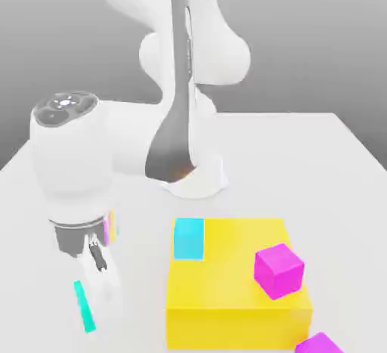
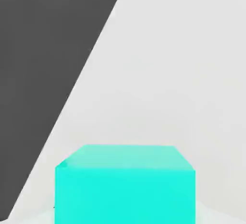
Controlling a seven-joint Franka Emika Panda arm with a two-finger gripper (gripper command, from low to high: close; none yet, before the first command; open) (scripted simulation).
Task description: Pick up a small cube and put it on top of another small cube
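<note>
So the gripper (image 1: 102, 272) sits at the lower left of the exterior view, holding the small turquoise cube (image 1: 85, 306). Can't tell whether it's lifted off the white counter (image 1: 302, 162). Big yellow block (image 1: 234, 291) is lower right.

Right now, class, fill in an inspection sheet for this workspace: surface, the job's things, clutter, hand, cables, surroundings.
Surface: white table, flat.
Job's things: turquoise-green cube in the gripper, unclear whether lifted off the table; a sliver of it in the exterior view.
Clutter: big yellow block carrying a cyan cube and a magenta cube; second magenta cube on the table beside the block.
Hand: hand holding the cube; fingers closed on it.
Cables: nothing seen.
Surroundings: plain grey backdrop.
</note>
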